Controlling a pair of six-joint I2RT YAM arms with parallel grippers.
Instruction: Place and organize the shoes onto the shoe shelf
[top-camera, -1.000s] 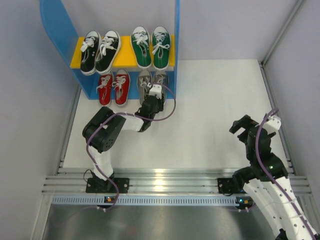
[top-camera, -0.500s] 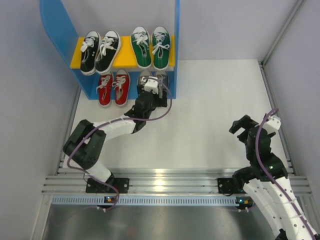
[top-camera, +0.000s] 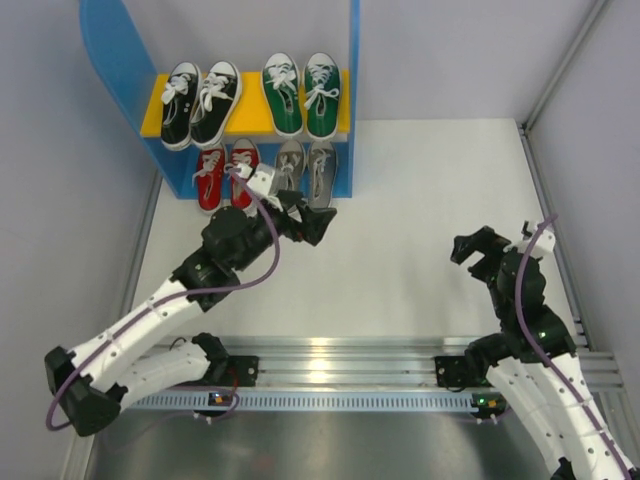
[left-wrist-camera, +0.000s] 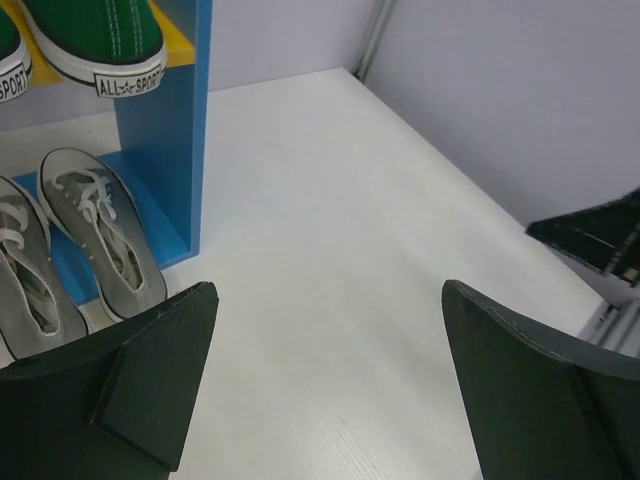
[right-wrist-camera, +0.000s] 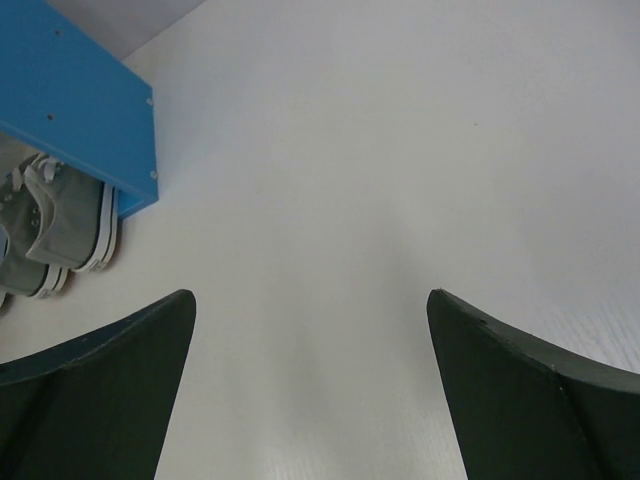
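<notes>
The blue shoe shelf (top-camera: 120, 60) stands at the back left. A black pair (top-camera: 200, 103) and a green pair (top-camera: 302, 93) sit on its yellow upper board. Below them are a red pair (top-camera: 225, 172) and a grey pair (top-camera: 307, 170). My left gripper (top-camera: 312, 217) hovers open and empty just in front of the grey shoes. In the left wrist view the left gripper (left-wrist-camera: 330, 330) is over bare table, with the grey shoes (left-wrist-camera: 100, 225) at the left. My right gripper (top-camera: 478, 246) is open and empty at the right. In its own view the right gripper (right-wrist-camera: 310, 330) also sees the grey shoes (right-wrist-camera: 65, 225).
The shelf's tall right side panel (left-wrist-camera: 165, 150) stands next to the grey pair. A white tabletop (top-camera: 420, 190) spreads between the arms. Metal rails (top-camera: 320, 360) run along the near edge, and grey walls close in the left, back and right sides.
My left gripper has opened, let go of the grey shoe and drawn back from the shelf, its elbow swinging down to the left. The right gripper has shifted slightly left.
</notes>
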